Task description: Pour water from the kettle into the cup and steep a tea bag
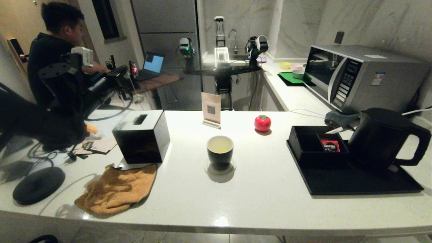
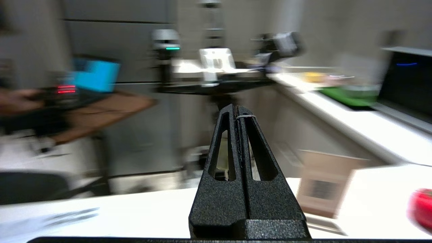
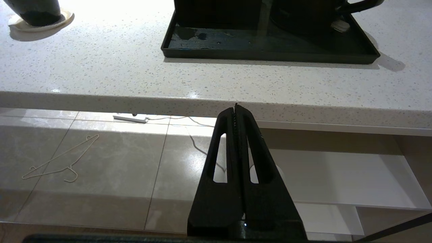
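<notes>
Kettle [image 1: 381, 136] sits at 3 o'clock from the cup [image 1: 220, 152], on the black tray [image 1: 354, 182], loop handle pointing to 3 o'clock, spout toward the cup side. Looks bulky; if full it'll be heavy and top-loaded, so best grab is mid-handle [image 1: 416, 145], wrap fully, expect it to swing on tilt. Matte plastic, prob not slippery.

Cup mid-counter on a clear coaster [image 1: 220, 167], upright, pale liquid inside by the look of it. Glossy ceramic, small, light, breakable, tips easily; pour slow, don't bump it.

Tea bag: can't pick it out in any view. Only a red sachet [image 1: 329, 144] shows in the black organiser [image 1: 317, 145] at the tray's 10 o'clock corner.

Right gripper [image 3: 236, 109] below counter [image 3: 216, 87] edge, off the tray's 6 o'clock side, fingers pressed together, nothing held. Left gripper [image 2: 237, 111] up in the air off the counter's 9 o'clock side, aimed across the room, fingers also together, empty.

Other stuff: black box [image 1: 141, 135] at 9 o'clock of cup, orange cloth [image 1: 118, 187] at 8, red tomato thing [image 1: 262, 123] at 1, card stand [image 1: 211, 109] at 12, microwave [image 1: 357, 76] behind the kettle.
</notes>
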